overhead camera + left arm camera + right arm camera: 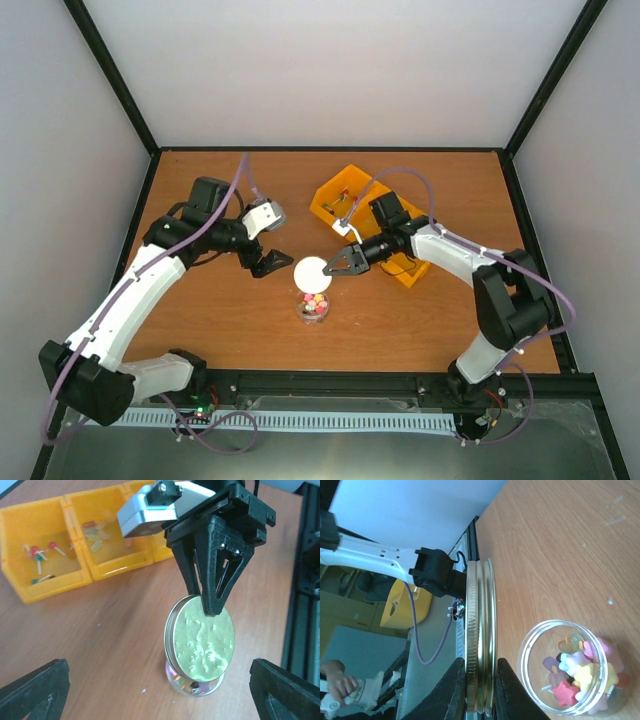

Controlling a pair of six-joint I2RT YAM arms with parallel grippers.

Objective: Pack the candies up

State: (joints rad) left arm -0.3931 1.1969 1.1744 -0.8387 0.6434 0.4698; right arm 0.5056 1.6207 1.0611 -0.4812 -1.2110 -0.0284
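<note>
Seating the lid [202,645] on the jar [570,675] was, as I judged it, the step in hand. The candies [577,672] sat heaped inside the clear jar, pink, yellow, red and some pale, and its mouth was uncovered. The jar stood upright on the counter [420,320], roughly between my two arms.

To do it well, I reckoned the lid, already held roughly flat, had only to be levelled a little. Then it had to be centred over the mouth and lowered squarely, so the rim would not catch one side and tip the jar. With nothing bracing the jar, a sideways nudge could have slid it, so a gentle, straight descent seemed wise.

My right tool [211,605] was clenched on the lid's rim, pinching the gold disc edge-on, with its lower edge close by the jar's mouth. Whether the two touched I could not tell. My left tool [268,262] was fully released, its fingers spread wide and grasping nothing, hanging just beside the jar. The yellow bins [50,575] at the back of the counter lay well apart from both.
</note>
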